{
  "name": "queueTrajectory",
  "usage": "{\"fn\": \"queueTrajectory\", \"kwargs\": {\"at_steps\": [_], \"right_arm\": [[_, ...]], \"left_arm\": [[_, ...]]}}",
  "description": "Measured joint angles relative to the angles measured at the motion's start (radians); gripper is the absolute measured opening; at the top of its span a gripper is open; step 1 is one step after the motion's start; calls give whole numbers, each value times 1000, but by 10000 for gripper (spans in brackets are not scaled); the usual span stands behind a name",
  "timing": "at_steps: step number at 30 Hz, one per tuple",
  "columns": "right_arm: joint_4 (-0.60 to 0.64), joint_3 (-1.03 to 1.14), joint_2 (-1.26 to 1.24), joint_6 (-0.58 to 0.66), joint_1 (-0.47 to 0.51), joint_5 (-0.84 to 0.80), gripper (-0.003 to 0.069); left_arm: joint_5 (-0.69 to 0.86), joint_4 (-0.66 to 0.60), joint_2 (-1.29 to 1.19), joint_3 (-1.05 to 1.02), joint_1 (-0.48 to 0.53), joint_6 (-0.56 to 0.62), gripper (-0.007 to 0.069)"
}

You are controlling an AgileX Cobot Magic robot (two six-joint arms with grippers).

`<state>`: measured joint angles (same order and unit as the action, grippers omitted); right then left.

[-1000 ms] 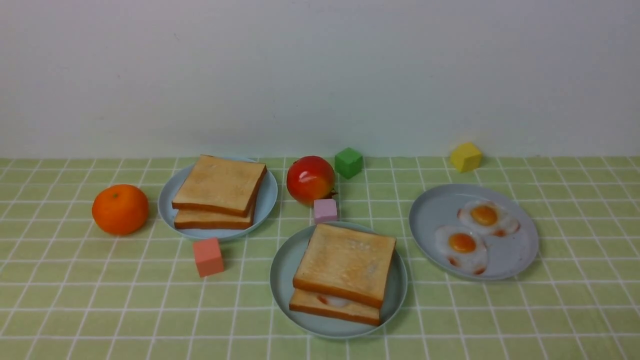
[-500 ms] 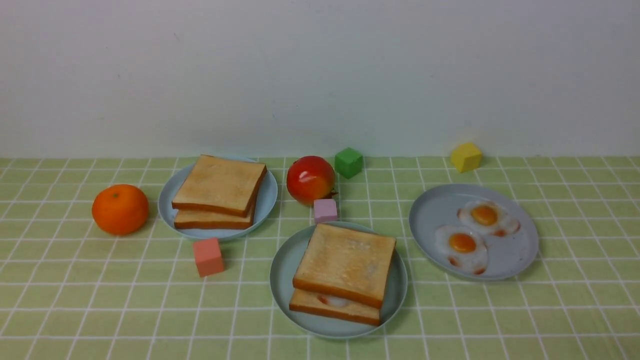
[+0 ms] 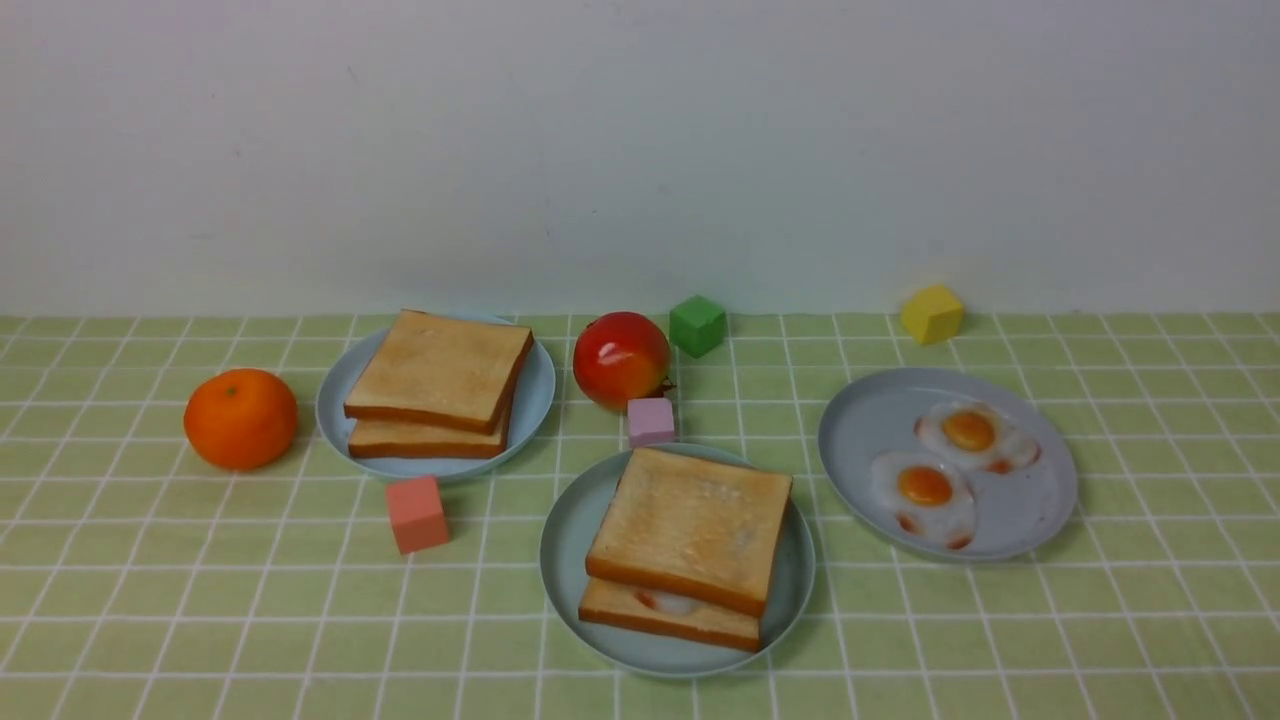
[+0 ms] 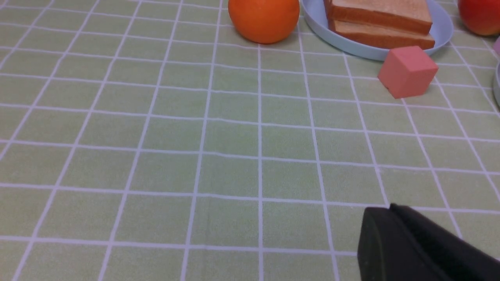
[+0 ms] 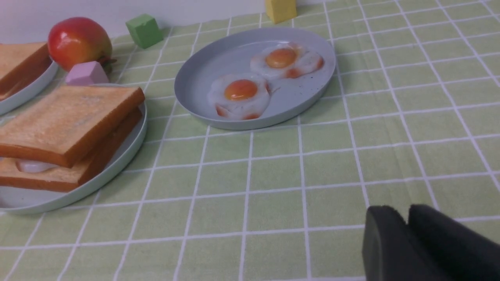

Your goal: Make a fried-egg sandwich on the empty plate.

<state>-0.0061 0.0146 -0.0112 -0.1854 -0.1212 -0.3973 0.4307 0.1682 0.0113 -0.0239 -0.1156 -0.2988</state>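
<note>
The fried-egg sandwich [image 3: 690,540] lies on the empty plate [image 3: 560,560], the pale teal one at the front centre. It is two toast slices with a bit of egg white [image 3: 668,601] peeking out between them. The right wrist view shows the same sandwich [image 5: 66,128] on that plate [image 5: 129,156]. Neither arm appears in the front view. My left gripper [image 4: 390,208] hovers over bare cloth, shut and holding nothing. My right gripper [image 5: 406,214] is also over bare cloth, to the right of the sandwich, its dark fingers slightly apart, holding nothing.
A pale-blue plate [image 3: 535,395] holds two loose toast slices [image 3: 440,375]. A grey plate [image 3: 870,420] carries two fried eggs [image 3: 925,490]. Around them sit an orange [image 3: 240,418], a red fruit [image 3: 620,358], and pink [image 3: 416,513], lilac [image 3: 650,420], green [image 3: 697,325] and yellow [image 3: 932,313] cubes.
</note>
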Motion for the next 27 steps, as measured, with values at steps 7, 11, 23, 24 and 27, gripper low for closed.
{"fn": "queueTrajectory", "kwargs": {"at_steps": [7, 11, 23, 24, 27], "right_arm": [[0, 0, 0, 0, 0, 0, 115], [0, 0, 0, 0, 0, 0, 120], [0, 0, 0, 0, 0, 0, 125], [0, 0, 0, 0, 0, 1, 125], [0, 0, 0, 0, 0, 1, 125]], "left_arm": [[0, 0, 0, 0, 0, 0, 21], [0, 0, 0, 0, 0, 0, 24], [0, 0, 0, 0, 0, 0, 29], [0, 0, 0, 0, 0, 0, 30], [0, 0, 0, 0, 0, 0, 34]]}}
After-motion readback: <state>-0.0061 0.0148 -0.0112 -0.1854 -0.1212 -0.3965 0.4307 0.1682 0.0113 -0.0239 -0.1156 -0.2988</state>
